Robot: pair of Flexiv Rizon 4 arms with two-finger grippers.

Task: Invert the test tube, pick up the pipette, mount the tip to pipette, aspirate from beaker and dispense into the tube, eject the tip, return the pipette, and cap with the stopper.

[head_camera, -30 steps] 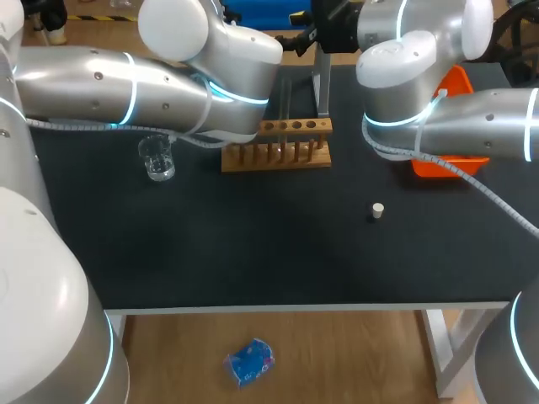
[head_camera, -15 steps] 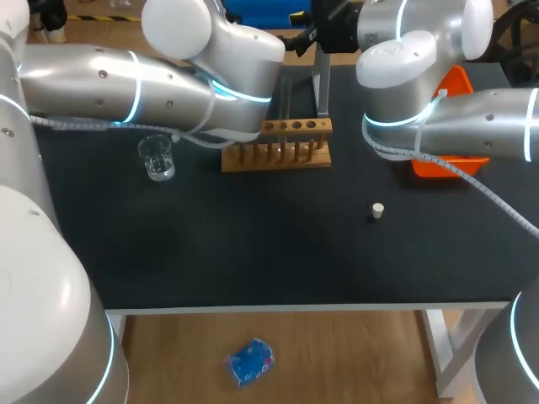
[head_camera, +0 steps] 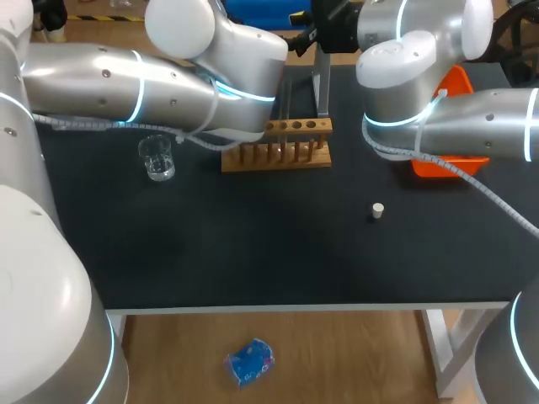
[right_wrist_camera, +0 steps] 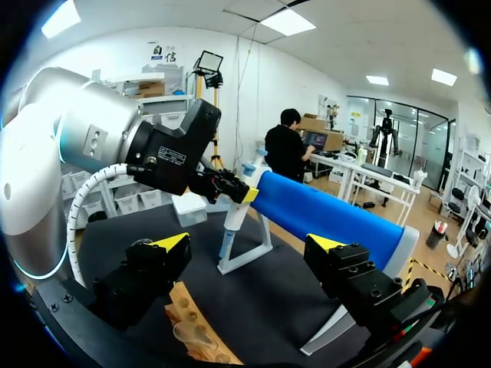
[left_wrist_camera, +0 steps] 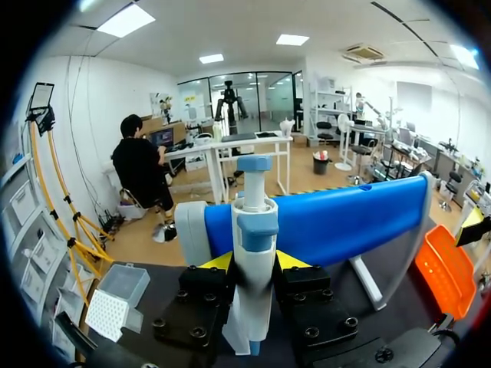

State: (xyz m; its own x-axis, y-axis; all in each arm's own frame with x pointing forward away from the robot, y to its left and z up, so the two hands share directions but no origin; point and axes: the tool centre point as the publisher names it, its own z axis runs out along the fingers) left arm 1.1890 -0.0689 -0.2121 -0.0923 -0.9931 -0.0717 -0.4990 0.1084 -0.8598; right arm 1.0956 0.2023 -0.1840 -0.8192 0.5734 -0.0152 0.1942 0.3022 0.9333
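Left gripper (left_wrist_camera: 255, 261) clamped on the pipette (left_wrist_camera: 253, 222), right gripper (right_wrist_camera: 249, 244) fingers wide apart, over the wooden rack (right_wrist_camera: 196, 326)

Seen from above, our left arm (head_camera: 126, 84) stretches in from the left across the rear of the black table (head_camera: 253, 252), its wrist hanging over the back of a wooden test tube rack (head_camera: 278, 156). A clear glass beaker (head_camera: 157, 157) stands upright just in front of that arm, to the left of the rack. A small white stopper (head_camera: 378, 209) sits alone, in front of the rack and to its right. Our right arm (head_camera: 472, 122) enters from the right, partly covering an orange tray (head_camera: 461, 87). A pale stand (head_camera: 322, 88) rises behind the rack.
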